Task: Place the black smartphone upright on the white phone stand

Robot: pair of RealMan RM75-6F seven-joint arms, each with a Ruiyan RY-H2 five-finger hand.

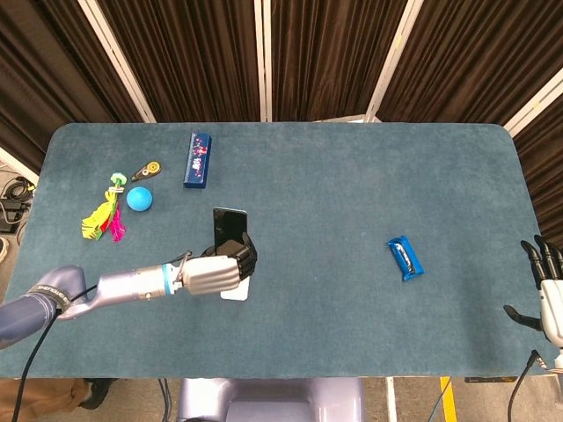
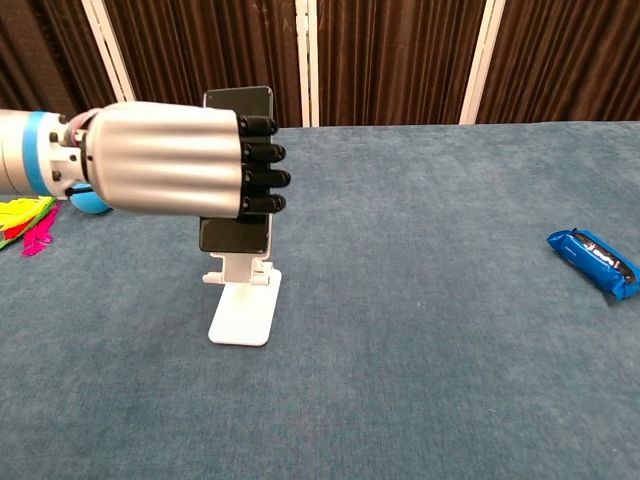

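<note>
My left hand (image 1: 220, 271) (image 2: 175, 158) grips the black smartphone (image 1: 230, 228) (image 2: 236, 233) and holds it upright, right over the white phone stand (image 2: 242, 308) (image 1: 235, 292). In the chest view the phone's lower edge sits just above the stand's ledge, and its top pokes out above the fingers. Whether the phone touches the stand is hidden. The hand covers most of the stand in the head view. My right hand (image 1: 549, 295) shows at the far right edge of the head view, fingers spread, holding nothing.
A blue snack packet (image 1: 405, 258) (image 2: 593, 262) lies right of centre. A dark blue box (image 1: 198, 159), a blue ball (image 1: 139, 199), a small black and yellow item (image 1: 146, 170) and bright feathers (image 1: 102, 217) lie at the back left.
</note>
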